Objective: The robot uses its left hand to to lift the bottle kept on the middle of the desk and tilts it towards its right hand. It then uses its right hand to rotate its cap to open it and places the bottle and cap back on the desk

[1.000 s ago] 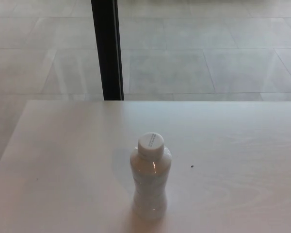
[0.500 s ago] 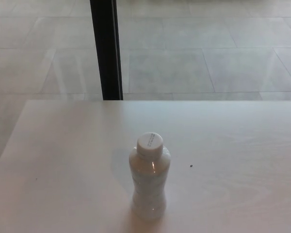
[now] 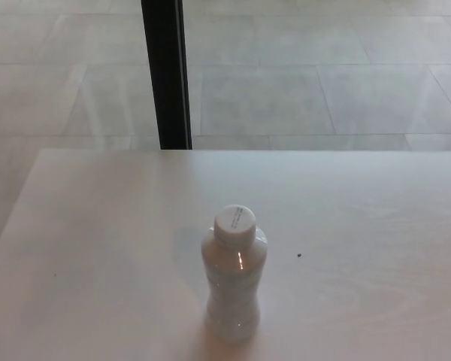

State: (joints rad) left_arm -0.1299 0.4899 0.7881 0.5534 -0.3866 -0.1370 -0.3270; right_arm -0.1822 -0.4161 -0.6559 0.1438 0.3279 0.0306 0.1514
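Note:
A small pale plastic bottle (image 3: 234, 282) stands upright near the middle of the white desk (image 3: 98, 226), close to the front of the picture. Its white cap (image 3: 235, 222) sits on top, with small print on its face. Neither of my hands nor any part of my arms shows in the head view.
A black vertical post (image 3: 165, 75) stands just behind the desk's far edge, left of centre. Beyond it lies a pale tiled floor (image 3: 323, 75). A tiny dark speck (image 3: 298, 255) marks the desk to the right of the bottle.
The whole picture has shifted slightly, so the camera moved a little. The bottle stands where it was.

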